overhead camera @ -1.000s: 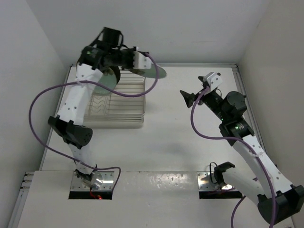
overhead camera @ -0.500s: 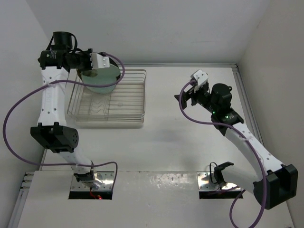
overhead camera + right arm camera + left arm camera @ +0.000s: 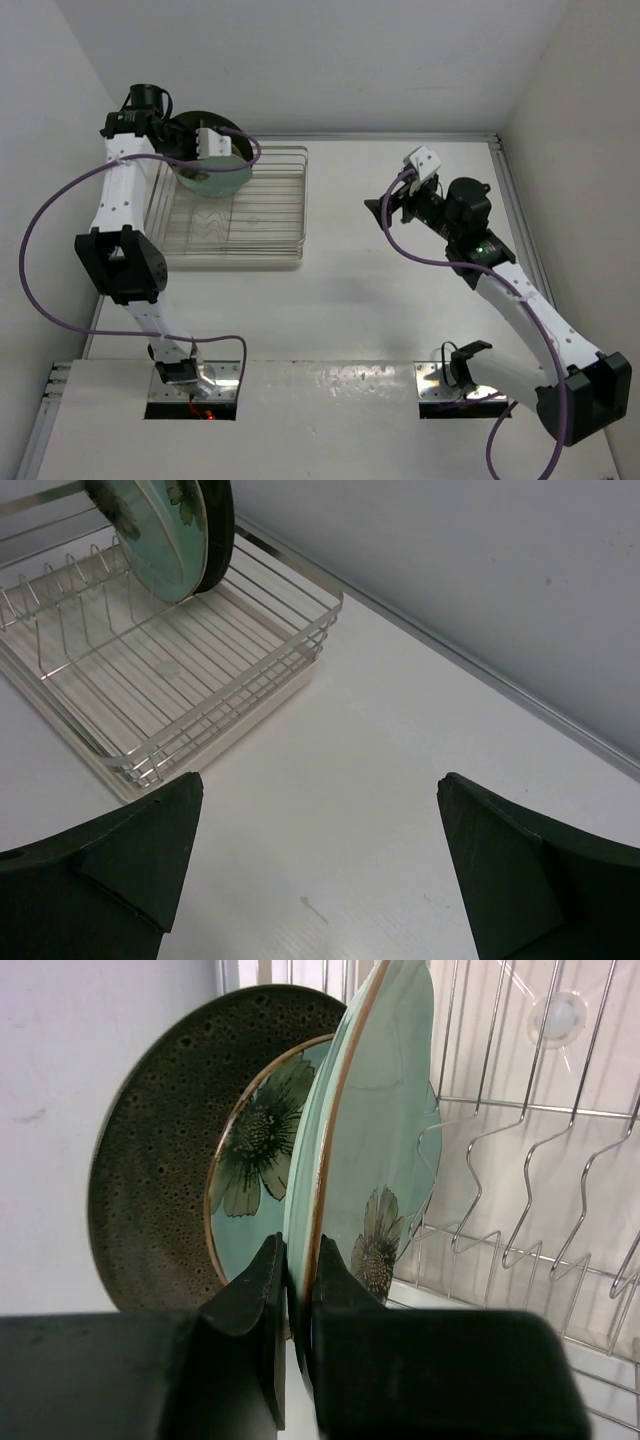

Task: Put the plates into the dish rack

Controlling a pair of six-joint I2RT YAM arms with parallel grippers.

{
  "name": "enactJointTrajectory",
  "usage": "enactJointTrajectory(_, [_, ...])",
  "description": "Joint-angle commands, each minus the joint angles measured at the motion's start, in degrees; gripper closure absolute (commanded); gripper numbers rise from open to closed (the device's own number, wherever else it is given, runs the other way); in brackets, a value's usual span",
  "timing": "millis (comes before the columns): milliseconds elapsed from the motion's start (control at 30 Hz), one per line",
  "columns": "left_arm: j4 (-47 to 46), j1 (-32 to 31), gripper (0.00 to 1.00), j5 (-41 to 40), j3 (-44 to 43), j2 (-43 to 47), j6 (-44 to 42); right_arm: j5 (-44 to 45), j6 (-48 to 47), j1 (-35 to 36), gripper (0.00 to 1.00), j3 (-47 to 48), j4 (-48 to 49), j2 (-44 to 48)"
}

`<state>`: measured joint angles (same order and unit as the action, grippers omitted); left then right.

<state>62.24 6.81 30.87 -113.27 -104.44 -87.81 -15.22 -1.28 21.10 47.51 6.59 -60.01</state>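
Observation:
My left gripper (image 3: pixel 298 1260) is shut on the rim of a pale mint-green plate (image 3: pixel 380 1140) and holds it upright on edge at the far left end of the dish rack (image 3: pixel 262 215). Just behind it stand a second mint-green plate (image 3: pixel 260 1160) and the larger dark brown plate (image 3: pixel 150 1180), both upright. In the top view the left gripper (image 3: pixel 207 148) is over the held plate (image 3: pixel 215 180), with the dark brown plate (image 3: pixel 193 124) behind. My right gripper (image 3: pixel 318 785) is open and empty above the bare table, right of the rack (image 3: pixel 200 670). It also shows in the top view (image 3: pixel 383 210).
Wavy wire dividers (image 3: pixel 520 1190) stand free to the right of the held plate. The white wall (image 3: pixel 60 1080) is close behind the dark brown plate. The rack's near right corner (image 3: pixel 330 605) lies left of my right gripper.
My left arm swung down and to the left with the mint-green plate, bringing it upright beside the other two plates. My right arm shifted slightly left and stayed open.

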Motion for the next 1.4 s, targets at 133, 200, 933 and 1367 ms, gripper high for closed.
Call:
enactJointTrajectory(133, [-5.9, 1.54, 1.0, 3.93, -1.16, -0.5, -4.39, 0.11, 0.93, 1.75, 0.0, 1.71, 1.67, 0.77])
enactJointTrajectory(200, [-5.9, 1.54, 1.0, 3.4, 0.15, -1.03, -4.39, 0.45, 0.93, 2.19, 0.0, 2.15, 1.5, 0.6])
enactJointTrajectory(933, [-32.04, 4.88, 0.24, -22.11, -0.66, 9.33, 47.3, 6.24, 5.23, 4.12, 0.0, 0.4, 3.69, -1.78])
enactJointTrajectory(1367, [-37.88, 21.76, 0.2, -46.78, 53.93, 33.77, 78.58, 22.34, 19.64, -3.96, 0.0, -6.29, 5.19, -4.24])
